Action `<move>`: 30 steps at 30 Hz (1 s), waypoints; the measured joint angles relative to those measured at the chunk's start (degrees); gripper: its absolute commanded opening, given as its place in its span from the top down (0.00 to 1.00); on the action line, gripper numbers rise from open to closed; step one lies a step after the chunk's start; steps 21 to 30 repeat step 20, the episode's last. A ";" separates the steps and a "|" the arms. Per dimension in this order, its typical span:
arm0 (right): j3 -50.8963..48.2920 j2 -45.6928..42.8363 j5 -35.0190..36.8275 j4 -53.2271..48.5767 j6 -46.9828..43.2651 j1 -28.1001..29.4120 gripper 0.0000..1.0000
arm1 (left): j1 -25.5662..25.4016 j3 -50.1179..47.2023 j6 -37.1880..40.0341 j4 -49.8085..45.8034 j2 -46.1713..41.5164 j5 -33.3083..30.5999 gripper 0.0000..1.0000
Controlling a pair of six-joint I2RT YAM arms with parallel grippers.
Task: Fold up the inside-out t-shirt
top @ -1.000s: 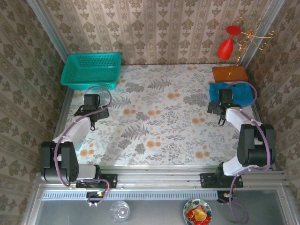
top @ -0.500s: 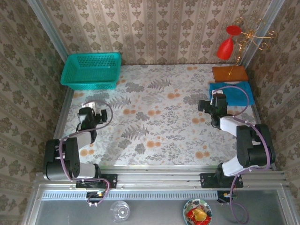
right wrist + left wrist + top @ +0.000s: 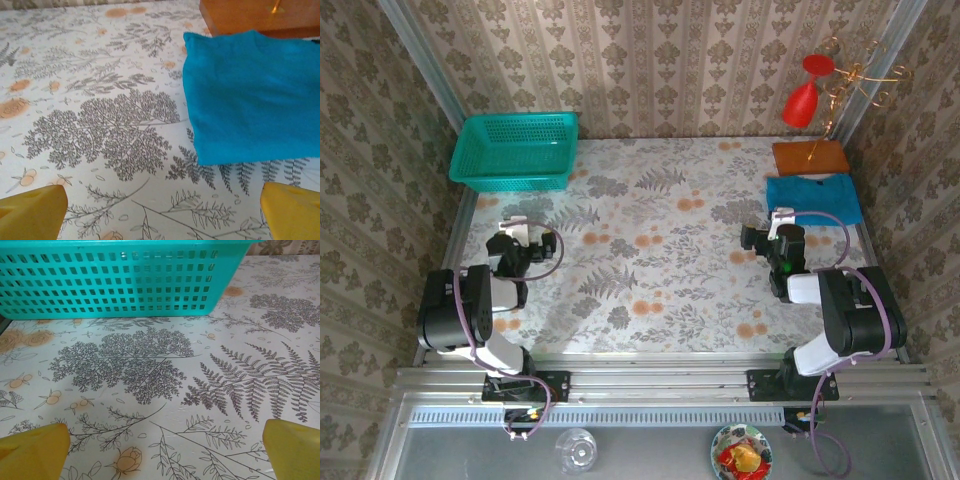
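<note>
The shirt point(image 3: 250, 95) lies as a flat, squared-off blue rectangle at the far right of the surface point(image 3: 660, 250), its far edge touching a wooden base point(image 3: 260, 17). I judge the fold as good as done. My right gripper point(image 3: 162, 210) faces it from the near side, apart from the cloth, spread wide and holding nothing. My left gripper point(image 3: 165, 447) is just as wide and bare, pointed at the basket point(image 3: 110, 280) on the other side. Both arms sit tucked low near their bases. If anything is left, it is a check of the edges, and any tidying would need my right arm to reach forward and close on the near hem. My right wrist view cuts off the right side of the shirt. I cannot count the layers, find the sleeves or see a seam, so I cannot tell which face is out.
</note>
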 measured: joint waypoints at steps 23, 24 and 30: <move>0.24 0.07 -0.24 0.74 -0.39 0.02 0.00 | -6.32 1.01 4.44 0.02 0.00 -10.01 0.00; 0.24 0.07 -0.24 0.74 -0.39 0.02 0.00 | -6.32 1.01 4.44 0.02 0.00 -10.01 0.00; 0.24 0.07 -0.24 0.74 -0.39 0.02 0.00 | -6.32 1.01 4.44 0.02 0.00 -10.01 0.00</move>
